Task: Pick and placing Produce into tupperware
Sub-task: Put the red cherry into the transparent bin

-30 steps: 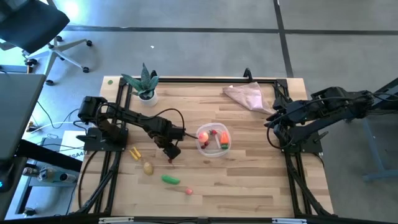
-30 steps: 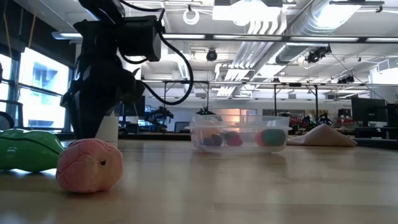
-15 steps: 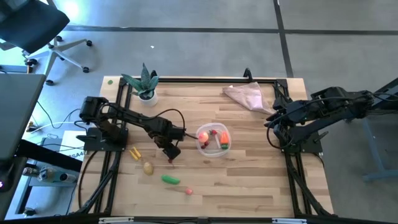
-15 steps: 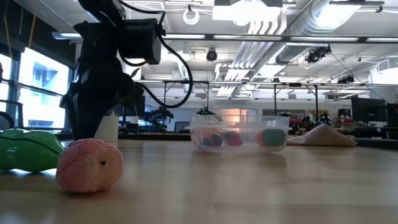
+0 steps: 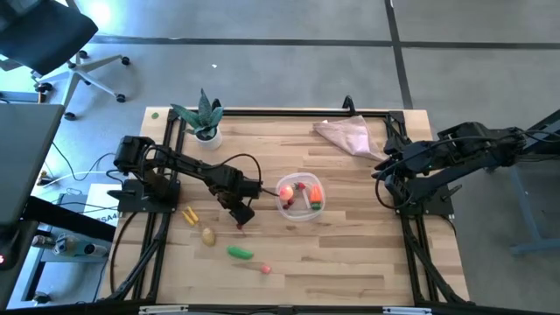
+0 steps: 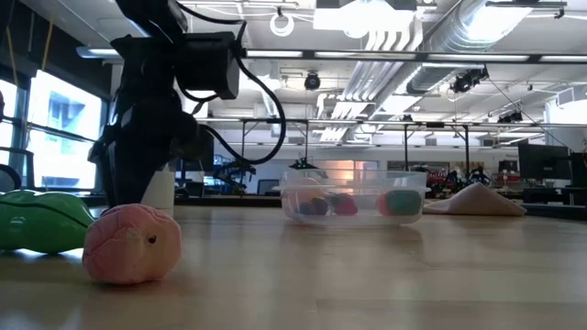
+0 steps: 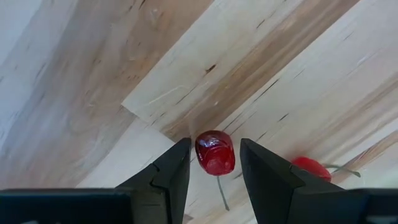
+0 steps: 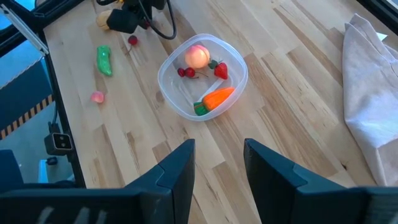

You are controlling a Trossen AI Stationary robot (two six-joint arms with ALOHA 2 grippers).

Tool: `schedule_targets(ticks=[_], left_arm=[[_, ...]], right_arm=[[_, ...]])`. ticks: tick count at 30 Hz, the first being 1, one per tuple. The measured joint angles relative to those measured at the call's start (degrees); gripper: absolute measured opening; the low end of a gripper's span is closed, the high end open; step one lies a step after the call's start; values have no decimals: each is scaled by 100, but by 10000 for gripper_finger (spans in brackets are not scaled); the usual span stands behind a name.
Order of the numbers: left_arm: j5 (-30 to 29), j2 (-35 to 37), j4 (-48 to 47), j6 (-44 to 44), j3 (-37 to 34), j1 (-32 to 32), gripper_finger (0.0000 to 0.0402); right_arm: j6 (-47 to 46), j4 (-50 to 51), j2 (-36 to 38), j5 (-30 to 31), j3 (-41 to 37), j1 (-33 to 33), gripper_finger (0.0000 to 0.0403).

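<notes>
The wooden table (image 5: 350,254) lies framed by dark rails along its left, right and far edges, and its near right half is bare planking with free room. A pinkish cloth (image 5: 346,136) sits crumpled at the far right corner, and a leafy plant in a white pot (image 5: 205,121) stands at the far left edge.

The left arm reaches from its base at the left rail across to mid-table, its wrist bent steeply down. The left gripper (image 7: 214,163) points at the boards just left of the tupperware (image 5: 300,198); its two fingers stand a little apart, straddling a small red cherry (image 7: 214,152) with a thin stem. Whether the pads actually touch the cherry cannot be told. A second cherry (image 7: 309,167) lies just beside it, partly cut off behind one finger.

The right arm is folded over the right rail, well apart from the produce; the right gripper (image 8: 217,163) has its fingers spread with nothing between them.

The clear tupperware sits near the table's middle, holding a pink-red round piece (image 8: 198,56), an orange carrot (image 8: 217,98), a strawberry and dark-red bits. Still on the boards to the left lie a green pod (image 5: 240,253), a beige potato (image 5: 208,235), a yellow piece (image 5: 188,215) and a small pink piece (image 5: 266,269). In the low view the pod is cut off at the frame's edge.
</notes>
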State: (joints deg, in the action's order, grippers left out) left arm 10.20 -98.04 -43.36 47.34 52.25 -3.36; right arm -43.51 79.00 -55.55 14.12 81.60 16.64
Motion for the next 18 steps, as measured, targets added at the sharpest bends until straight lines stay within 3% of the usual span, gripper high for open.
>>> schedule_targets(ticks=[18], left_arm=[[-76, -4, -13, 200, 0, 0, 133]], right_arm=[[1, 0, 2, 1, 1, 0, 130]])
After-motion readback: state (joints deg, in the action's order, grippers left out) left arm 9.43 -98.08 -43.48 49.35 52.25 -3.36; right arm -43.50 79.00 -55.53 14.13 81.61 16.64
